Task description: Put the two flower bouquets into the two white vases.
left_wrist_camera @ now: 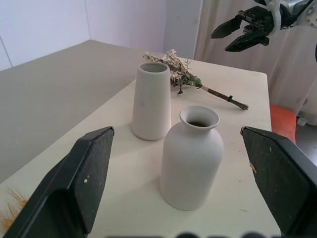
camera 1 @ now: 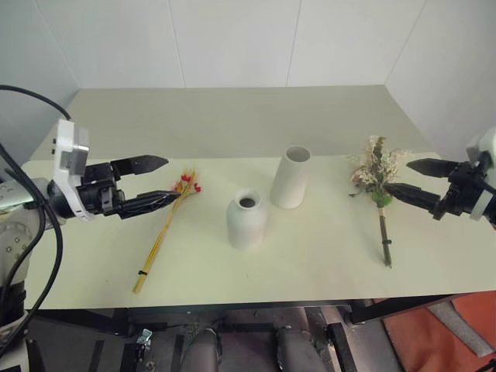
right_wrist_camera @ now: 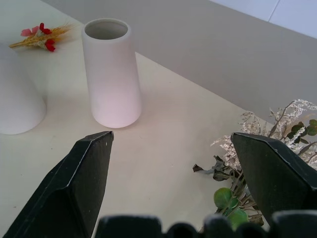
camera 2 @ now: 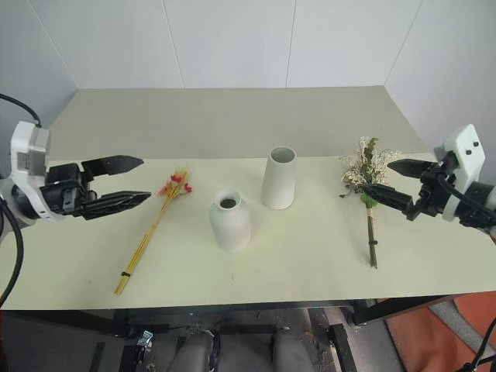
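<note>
White vases (camera 1: pixel 290 177) stood mid-table; bouquets (camera 1: pixel 378 174) lay flat toward each end, so left claw (camera 1: pixel 157 183) and right claw (camera 1: pixel 408 180), both wide, flanked one apiece.

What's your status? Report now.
Left gripper and right gripper open, empty. Both bouquets flat on table. Both vases upright, empty. Nothing blocking.

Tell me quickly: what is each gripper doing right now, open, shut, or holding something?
Left gripper: open, holding nothing.
Right gripper: open, holding nothing.
</note>
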### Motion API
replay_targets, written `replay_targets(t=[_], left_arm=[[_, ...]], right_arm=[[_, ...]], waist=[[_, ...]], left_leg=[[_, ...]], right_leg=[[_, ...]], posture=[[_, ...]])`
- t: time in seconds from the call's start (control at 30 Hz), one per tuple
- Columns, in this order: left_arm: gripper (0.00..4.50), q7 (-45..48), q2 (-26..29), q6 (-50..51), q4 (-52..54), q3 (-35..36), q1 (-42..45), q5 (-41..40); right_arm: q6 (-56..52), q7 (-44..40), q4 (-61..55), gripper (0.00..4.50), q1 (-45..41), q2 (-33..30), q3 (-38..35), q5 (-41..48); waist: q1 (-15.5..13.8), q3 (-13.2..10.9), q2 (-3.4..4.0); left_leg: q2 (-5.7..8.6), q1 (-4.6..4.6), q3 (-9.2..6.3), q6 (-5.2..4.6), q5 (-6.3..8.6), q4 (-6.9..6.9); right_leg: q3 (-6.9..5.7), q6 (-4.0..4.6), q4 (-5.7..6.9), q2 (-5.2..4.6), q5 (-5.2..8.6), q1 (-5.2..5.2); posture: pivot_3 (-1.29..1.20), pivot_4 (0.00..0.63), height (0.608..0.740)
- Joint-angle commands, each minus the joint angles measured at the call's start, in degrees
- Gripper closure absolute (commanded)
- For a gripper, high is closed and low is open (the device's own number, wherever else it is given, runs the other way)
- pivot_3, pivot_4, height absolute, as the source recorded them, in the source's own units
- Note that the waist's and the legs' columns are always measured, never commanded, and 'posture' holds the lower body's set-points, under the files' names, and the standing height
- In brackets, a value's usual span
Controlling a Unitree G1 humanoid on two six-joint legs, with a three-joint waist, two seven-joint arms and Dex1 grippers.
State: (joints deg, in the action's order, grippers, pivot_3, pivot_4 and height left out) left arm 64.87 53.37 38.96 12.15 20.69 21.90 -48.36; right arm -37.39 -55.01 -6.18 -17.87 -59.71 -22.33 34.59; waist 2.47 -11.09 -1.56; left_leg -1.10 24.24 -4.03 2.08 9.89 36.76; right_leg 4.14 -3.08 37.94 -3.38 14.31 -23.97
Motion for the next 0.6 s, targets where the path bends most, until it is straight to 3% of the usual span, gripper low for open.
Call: replay_targets(t=[0.03, 0.6], left_arm=[[0.03, -0.1, 0.8, -0.7, 0.4, 0.9, 1.8, -0.4], [0.03, 0.3, 0.4, -1.4, -0.4, 1.3, 2.4, -0.4]], right_arm=[[0.3, 0.0, -1.0, 0.0, -0.8, -0.1, -0.8, 0.3], [-1.5, 1.5, -0.3, 0.0, -3.8, 0.8, 2.7, -0.2]], waist=[[0.0, 0.0, 0.0], [0.0, 0.0, 0.0]], left_leg=[[0.0, 0.0, 0.0, 0.0, 0.0, 0.0], [0.0, 0.01, 0.0, 0.0, 0.0, 0.0]], right_leg=[[0.0, 0.0, 0.0, 0.0, 0.0, 0.0], [0.0, 0.0, -0.01, 0.0, 0.0, -0.01]], posture=[[0.0, 0.15, 0.74], [0.0, 0.15, 0.74]])
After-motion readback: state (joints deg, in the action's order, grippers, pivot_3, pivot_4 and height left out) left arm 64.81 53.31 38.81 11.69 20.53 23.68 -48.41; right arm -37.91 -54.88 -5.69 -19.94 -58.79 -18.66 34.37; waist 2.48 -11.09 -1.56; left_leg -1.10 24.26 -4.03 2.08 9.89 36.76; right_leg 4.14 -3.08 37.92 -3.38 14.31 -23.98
